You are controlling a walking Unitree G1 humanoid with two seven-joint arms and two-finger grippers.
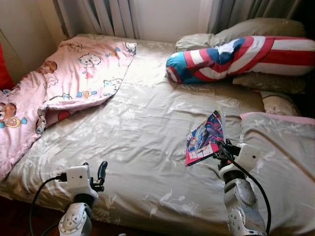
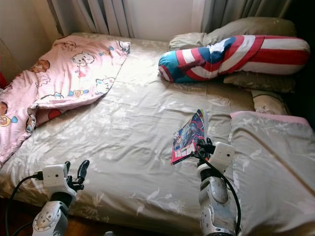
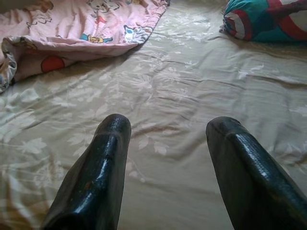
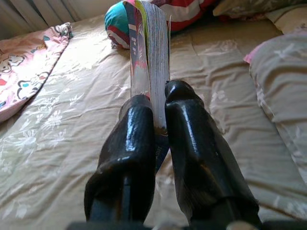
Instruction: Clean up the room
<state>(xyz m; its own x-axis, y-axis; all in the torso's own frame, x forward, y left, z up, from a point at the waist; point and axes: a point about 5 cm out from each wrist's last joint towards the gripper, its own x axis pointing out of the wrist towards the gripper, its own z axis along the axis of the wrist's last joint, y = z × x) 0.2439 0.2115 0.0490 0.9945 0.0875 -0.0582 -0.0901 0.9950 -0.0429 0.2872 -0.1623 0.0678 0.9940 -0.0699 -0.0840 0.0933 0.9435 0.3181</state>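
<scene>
Comic book (image 1: pixel 204 138), seemingly lifted above the bed (image 1: pixel 147 128), stands pinched in the right gripper (image 4: pixel 159 108).

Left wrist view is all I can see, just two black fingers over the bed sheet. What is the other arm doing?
Observer: The right gripper is shut on a colourful book, held up off the bed sheet.
Operator: Is it holding the book flat?
Observer: No, the right wrist view shows the book standing on edge, its pages pinched between the two fingers.
Operator: What's on the bed behind it?
Observer: A long red, white and blue bolster pillow lies across the head of the bed, with beige pillows behind it.
Operator: And my gripper?
Observer: The left gripper is open, near the bed's front edge, holding nothing.
</scene>
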